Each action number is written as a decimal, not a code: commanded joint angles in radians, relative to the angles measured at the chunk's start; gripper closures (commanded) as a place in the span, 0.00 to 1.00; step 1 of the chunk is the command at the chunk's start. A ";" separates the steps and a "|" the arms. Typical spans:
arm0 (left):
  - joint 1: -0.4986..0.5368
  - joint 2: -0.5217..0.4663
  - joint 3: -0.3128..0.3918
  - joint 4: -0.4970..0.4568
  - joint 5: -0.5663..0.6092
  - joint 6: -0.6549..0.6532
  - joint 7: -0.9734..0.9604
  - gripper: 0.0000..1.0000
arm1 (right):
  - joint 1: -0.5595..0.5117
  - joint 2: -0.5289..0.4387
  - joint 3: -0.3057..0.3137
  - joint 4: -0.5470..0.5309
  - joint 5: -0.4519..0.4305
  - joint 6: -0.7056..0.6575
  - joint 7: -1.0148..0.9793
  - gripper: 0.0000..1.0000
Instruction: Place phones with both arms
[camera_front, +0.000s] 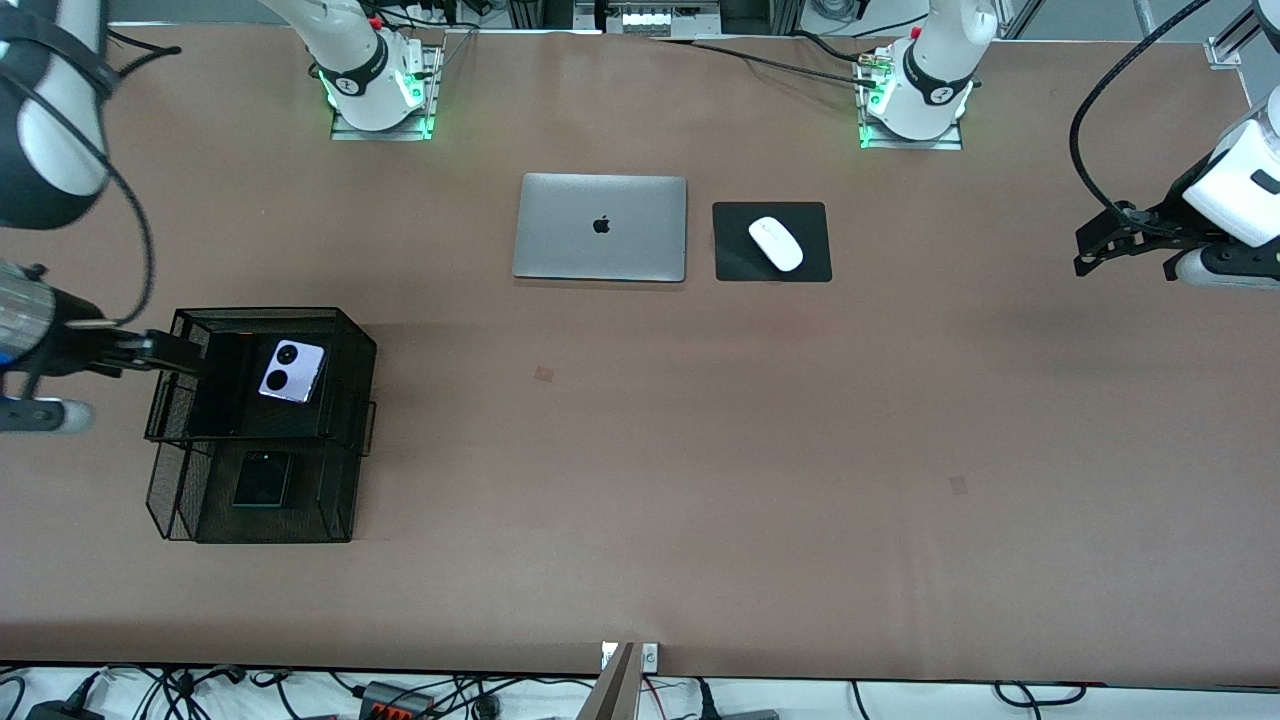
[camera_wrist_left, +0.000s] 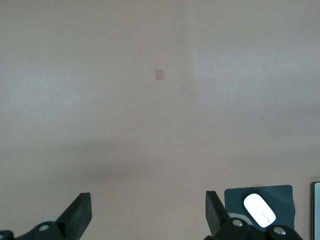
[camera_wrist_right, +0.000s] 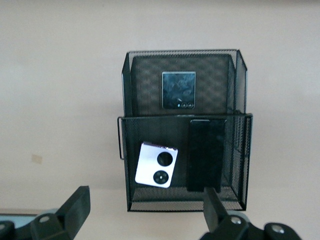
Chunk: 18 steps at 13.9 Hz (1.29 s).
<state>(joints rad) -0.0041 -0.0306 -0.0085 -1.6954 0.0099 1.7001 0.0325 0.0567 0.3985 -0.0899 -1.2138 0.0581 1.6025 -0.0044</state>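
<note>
A black mesh two-tier tray (camera_front: 362, 400) stands at the right arm's end of the table. Its upper tier holds the lilac phone (camera_front: 292, 371) and the long black slab (camera_front: 228, 382) side by side. The small dark square phone (camera_front: 262, 479) lies in the lower tier, nearer the front camera. The right wrist view shows the tray (camera_wrist_right: 240, 85), lilac phone (camera_wrist_right: 157, 164), slab (camera_wrist_right: 205, 155) and dark square (camera_wrist_right: 178, 89). My right gripper (camera_front: 185, 350) (camera_wrist_right: 145, 200) is open and empty, over the upper tier's outer edge. My left gripper (camera_front: 1086, 250) (camera_wrist_left: 147, 200) is open and empty over bare table at the left arm's end.
A closed silver laptop (camera_front: 600, 227) lies mid-table near the arm bases. Beside it a white mouse (camera_front: 776, 243) sits on a black pad (camera_front: 735, 262); the mouse also shows in the left wrist view (camera_wrist_left: 259, 208).
</note>
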 joint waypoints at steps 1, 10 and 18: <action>0.003 0.008 0.002 0.028 -0.005 -0.024 0.027 0.00 | -0.070 -0.114 0.068 -0.143 -0.020 0.057 -0.002 0.00; 0.009 0.008 0.004 0.028 -0.005 -0.025 0.027 0.00 | -0.058 -0.361 0.078 -0.499 -0.100 0.171 0.000 0.00; 0.007 0.008 -0.002 0.028 0.007 -0.024 0.029 0.00 | -0.054 -0.391 0.068 -0.501 -0.092 0.099 -0.049 0.00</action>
<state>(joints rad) -0.0009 -0.0305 -0.0070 -1.6944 0.0099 1.6980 0.0360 0.0057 0.0276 -0.0159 -1.7198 -0.0238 1.7378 -0.0296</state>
